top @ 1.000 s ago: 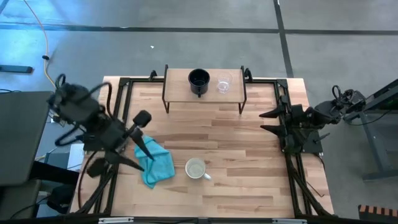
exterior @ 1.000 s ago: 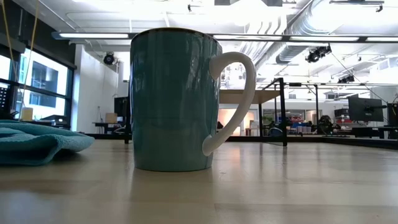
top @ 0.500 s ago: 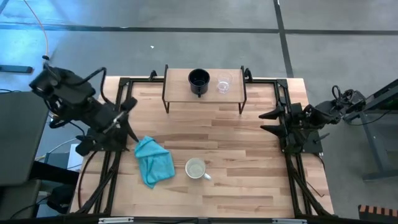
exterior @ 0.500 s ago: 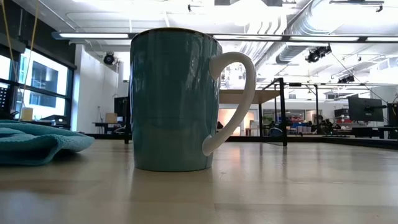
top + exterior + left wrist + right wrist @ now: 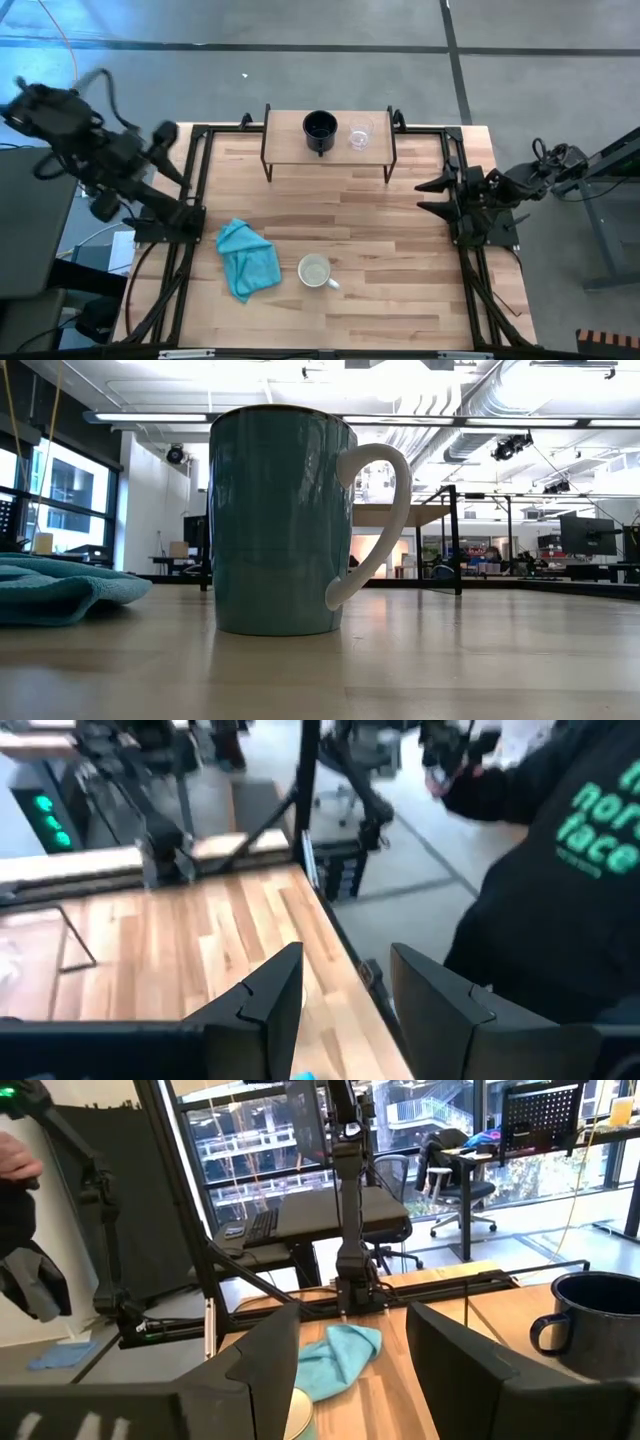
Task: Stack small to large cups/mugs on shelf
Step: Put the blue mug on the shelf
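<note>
A wooden table point(image 5: 380, 240) carries a low shelf point(image 5: 290, 145) at its far edge, holding a black mug point(image 5: 320, 129) beside a clear glass cup point(image 5: 359, 135). The teal-sided mug point(image 5: 315, 270), white inside, waits near the front edge beside a teal cloth point(image 5: 248, 258), not yet shelved. Left gripper point(image 5: 345, 985) at the left edge and right gripper point(image 5: 350, 1350) at the right edge are both empty, fingers apart. A person's dark top reads partly "nort face".
</note>
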